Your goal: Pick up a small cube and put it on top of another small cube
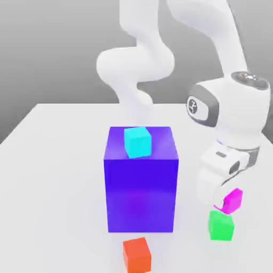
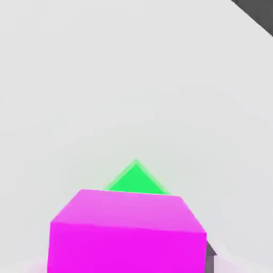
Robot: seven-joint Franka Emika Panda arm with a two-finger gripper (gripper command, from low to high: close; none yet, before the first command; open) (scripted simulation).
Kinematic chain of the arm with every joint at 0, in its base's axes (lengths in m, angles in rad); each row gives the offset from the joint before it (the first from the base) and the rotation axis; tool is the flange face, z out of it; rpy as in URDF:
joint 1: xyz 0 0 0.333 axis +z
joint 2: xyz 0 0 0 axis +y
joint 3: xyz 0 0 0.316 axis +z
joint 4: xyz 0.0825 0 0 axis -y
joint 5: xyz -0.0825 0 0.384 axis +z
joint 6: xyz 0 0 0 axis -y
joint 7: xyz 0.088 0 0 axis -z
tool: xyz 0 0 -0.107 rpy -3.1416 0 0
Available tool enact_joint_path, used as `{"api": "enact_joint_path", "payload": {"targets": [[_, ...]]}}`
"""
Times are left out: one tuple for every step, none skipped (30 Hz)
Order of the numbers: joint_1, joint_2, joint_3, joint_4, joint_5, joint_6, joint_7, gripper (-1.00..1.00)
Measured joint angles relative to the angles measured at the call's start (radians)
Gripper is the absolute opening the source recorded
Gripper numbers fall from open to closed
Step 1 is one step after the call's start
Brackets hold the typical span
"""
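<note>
The small magenta cube [image 1: 233, 200] hangs tilted in my gripper [image 1: 227, 203], which is shut on it. Right below sits the small green cube [image 1: 221, 225] on the white table [image 1: 48, 176], near the front on the exterior view's right. The magenta cube is a little toward the exterior view's right of the green one's centre, and their edges look close; I cannot tell whether they touch. In the hand view the magenta cube [image 2: 128, 232] covers most of the green cube [image 2: 136, 179], whose one corner sticks out beyond it.
A big blue-purple block [image 1: 141, 184] stands mid-table, to the exterior view's left of my gripper, with a small cyan cube [image 1: 138, 142] on its top. A small orange-red cube [image 1: 137, 254] lies at the front edge.
</note>
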Motion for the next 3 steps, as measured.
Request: {"api": "enact_joint_path", "payload": {"targets": [[0.000, 0.000, 0.000, 0.000, 0.000, 0.000, 0.000, 1.00], [0.000, 0.000, 0.000, 0.000, 0.000, 0.000, 0.000, 1.00], [0.000, 0.000, 0.000, 0.000, 0.000, 0.000, 0.000, 1.00]]}}
